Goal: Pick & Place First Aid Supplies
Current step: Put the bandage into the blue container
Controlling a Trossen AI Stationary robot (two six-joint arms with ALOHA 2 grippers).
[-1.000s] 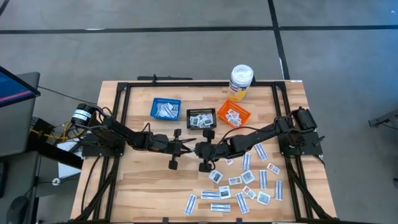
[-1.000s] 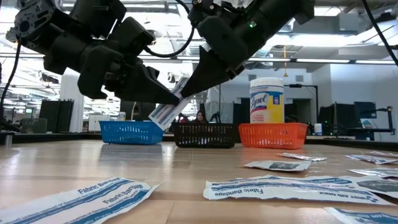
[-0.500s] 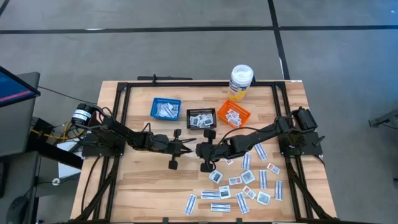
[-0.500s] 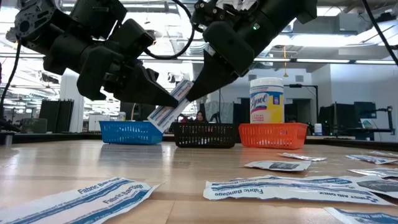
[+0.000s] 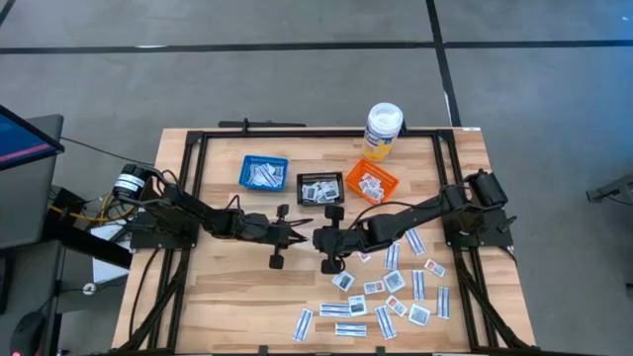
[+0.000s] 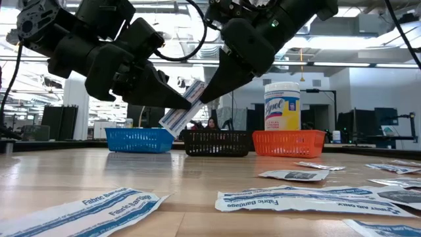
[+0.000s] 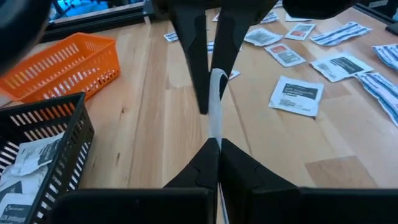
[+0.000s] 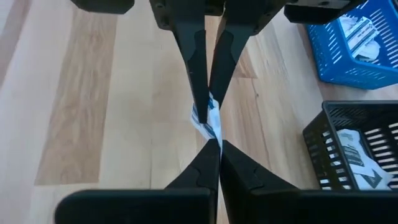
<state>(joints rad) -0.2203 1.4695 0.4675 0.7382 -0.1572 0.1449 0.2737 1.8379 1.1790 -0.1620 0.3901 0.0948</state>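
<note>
Wooden table, mid-air handover: my left gripper (image 6: 176, 107) and right gripper (image 6: 205, 97) both pinch one bandage strip (image 6: 182, 106) above bare boards, likely to pass it toward the blue basket (image 5: 263, 172). Other packets (image 5: 384, 297) lie scattered near the front edge.

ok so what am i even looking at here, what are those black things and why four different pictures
The black things are two robot arms at a wooden table. One picture looks straight down, one looks level across the tabletop, and two come from cameras on the arms' wrists. The left gripper and right gripper meet mid-table, both shut on one bandage strip held above the wood. Many more white packets lie scattered near the right arm. At the back stand a blue basket, a black basket and an orange basket, each with packets inside, plus a white bottle.
</note>
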